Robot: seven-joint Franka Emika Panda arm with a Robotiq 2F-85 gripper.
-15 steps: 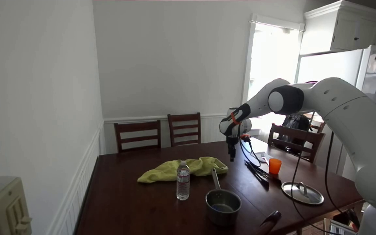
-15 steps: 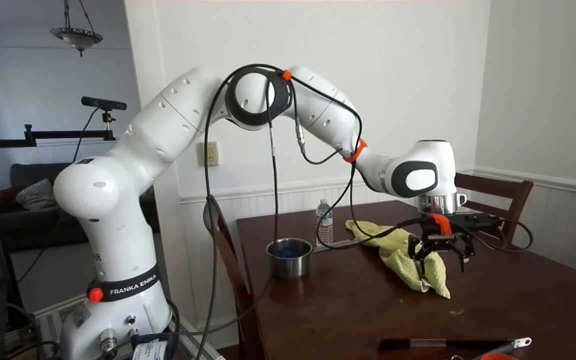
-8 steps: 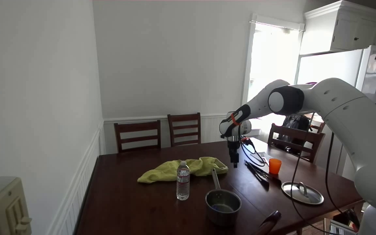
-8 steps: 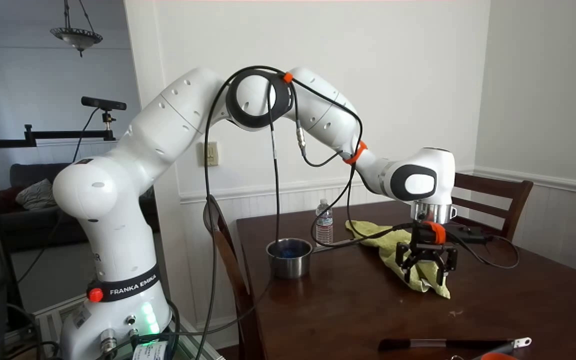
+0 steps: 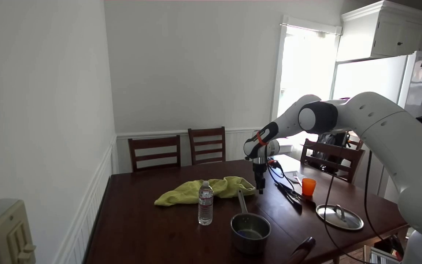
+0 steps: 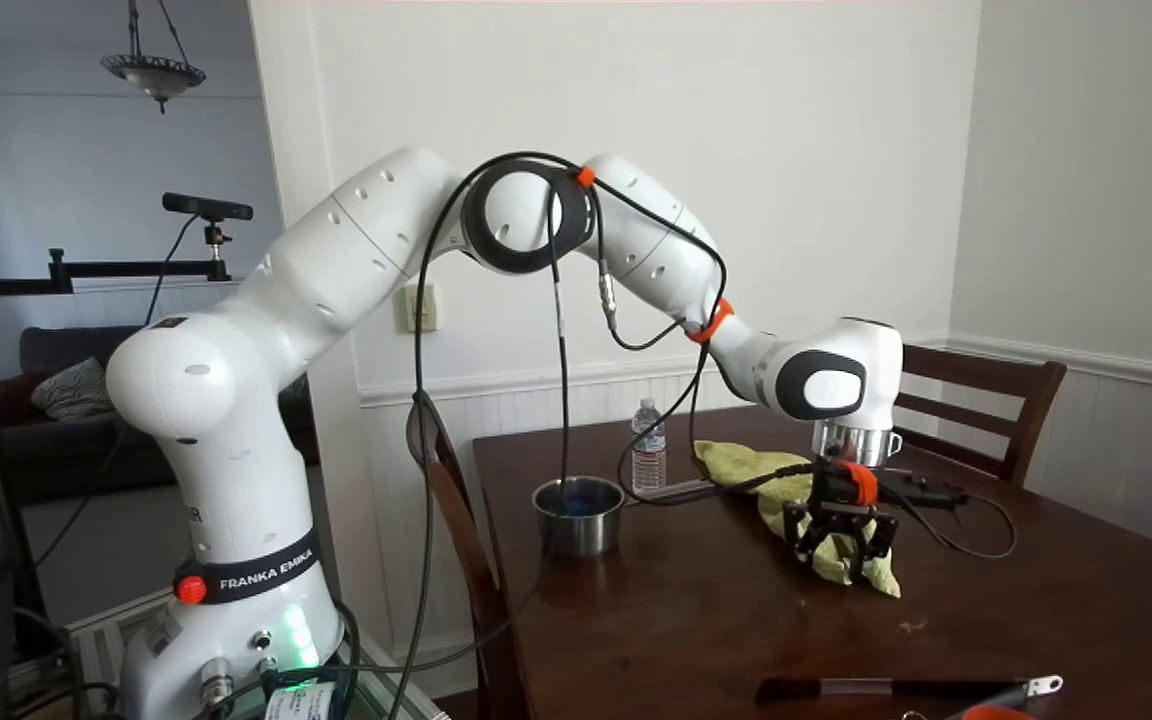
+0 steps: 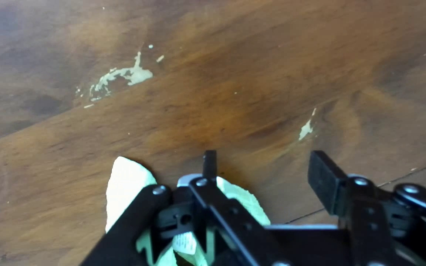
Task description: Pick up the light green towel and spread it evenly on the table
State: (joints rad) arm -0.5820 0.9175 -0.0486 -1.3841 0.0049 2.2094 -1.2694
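Observation:
The light green towel [image 5: 185, 193] lies bunched in a long crumpled strip across the dark brown table [image 5: 152, 234]. My gripper [image 6: 839, 570] hangs low at the towel's near end in an exterior view, hiding part of the cloth [image 6: 744, 466] there. From above, in the wrist view, the gripper [image 7: 263, 168] is open, its fingers well apart with bare wood between the tips. Towel folds [image 7: 126, 188] and a white label show beneath and beside one finger [image 7: 209, 164]; the rest is covered by the gripper. Whether the fingertips touch the table cannot be made out.
A water bottle [image 5: 205, 207] stands close in front of the towel. Beside it is a metal pot [image 5: 250, 242], its handle pointing toward the cloth. Black utensils [image 5: 289, 196], an orange cup [image 5: 308, 187] and a pot lid [image 5: 339, 217] lie beyond the gripper.
My gripper has come down toward the table at the towel's end, and its fingers have drawn partly closer together. The towel appears to lie as before.

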